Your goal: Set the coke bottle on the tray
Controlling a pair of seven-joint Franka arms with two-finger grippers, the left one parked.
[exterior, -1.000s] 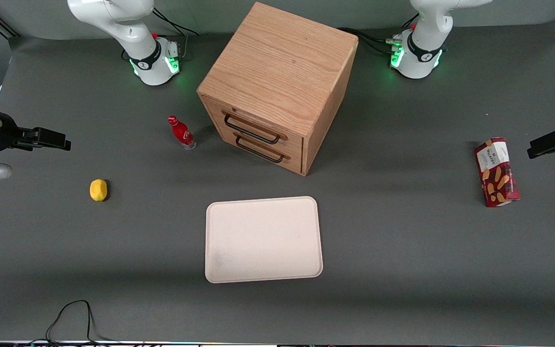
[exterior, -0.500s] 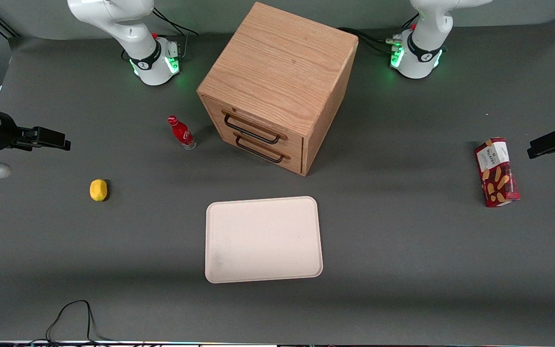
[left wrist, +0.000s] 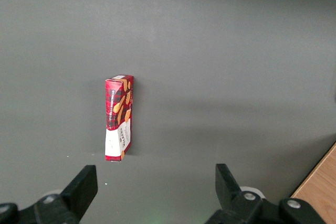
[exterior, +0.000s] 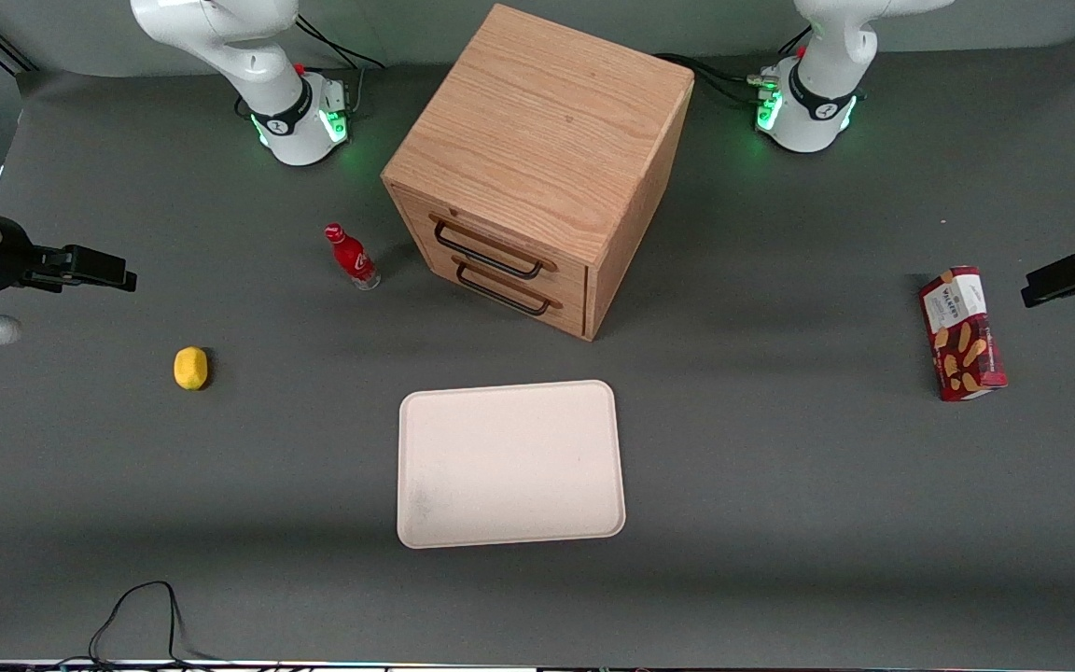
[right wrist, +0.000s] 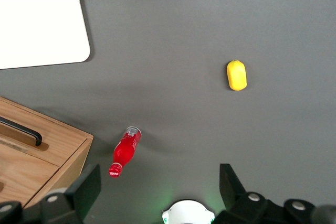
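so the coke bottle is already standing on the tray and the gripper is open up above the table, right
Not quite. The front view shows the coke bottle standing on the table beside the wooden drawer cabinet, not on the tray, which holds nothing. The gripper is indeed open, jaws apart, above the table.

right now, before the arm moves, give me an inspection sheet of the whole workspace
surface: dark grey matte table, no spills seen
job's things: small red coke bottle with a red cap stands upright beside the drawer cabinet; large flat cream-white rectangular tray is bare, nearer the front camera than the cabinet
clutter: yellow lemon toward the working arm's end; red biscuit box toward the parked arm's end; light oak two-drawer cabinet, both drawers shut
grippers: right arm's pincer open, high above the table near the bottle, holding nothing
cables: black loop of cable at the table edge nearest the front camera
surroundings: nothing seen
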